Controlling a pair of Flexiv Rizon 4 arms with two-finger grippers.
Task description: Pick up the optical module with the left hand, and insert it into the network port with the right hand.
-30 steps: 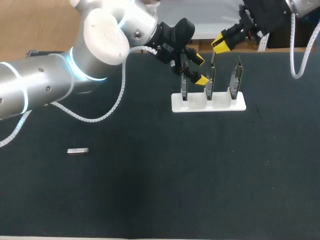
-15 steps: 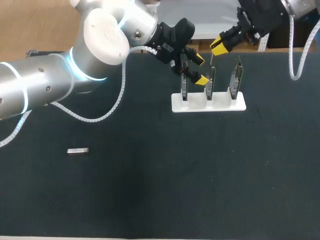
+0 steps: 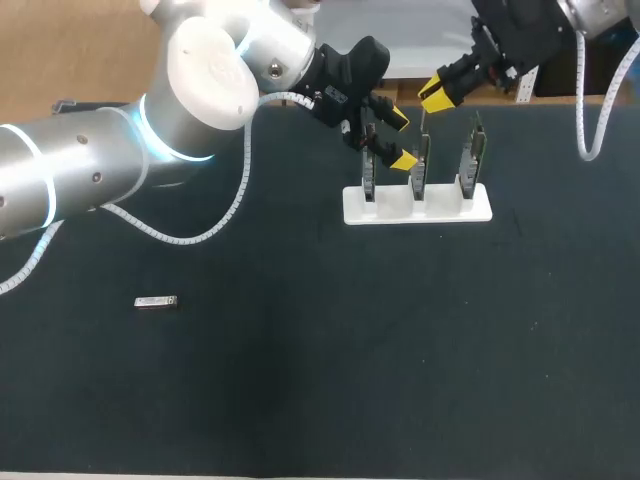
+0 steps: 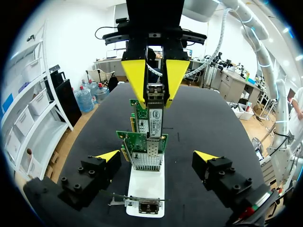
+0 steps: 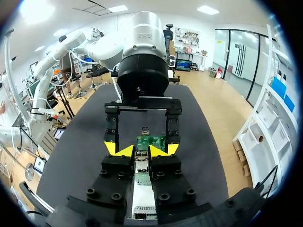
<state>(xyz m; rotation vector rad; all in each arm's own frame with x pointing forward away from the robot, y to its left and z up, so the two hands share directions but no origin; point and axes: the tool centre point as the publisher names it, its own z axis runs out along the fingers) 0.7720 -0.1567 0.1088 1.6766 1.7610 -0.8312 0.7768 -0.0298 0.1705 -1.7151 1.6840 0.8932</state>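
My right gripper (image 3: 437,95) hangs above the white card stand (image 3: 440,208), shut on a thin silver optical module (image 3: 426,118) that points down. The module's lower end meets the port on top of the middle network card (image 3: 422,160); how deep it sits I cannot tell. In the left wrist view the module (image 4: 155,109) stands between the right gripper's (image 4: 155,90) yellow fingers, over the green card (image 4: 142,142). My left gripper (image 3: 397,140) is open beside the left and middle cards, holding nothing. In the right wrist view the right gripper (image 5: 142,150) pinches the module (image 5: 142,157).
Three network cards stand upright in the stand at the table's back middle. A second small silver module (image 3: 157,302) lies flat on the dark table at the left. My left arm spans the table's back left.
My right gripper has shifted slightly to the left with the module. The left arm has not moved.
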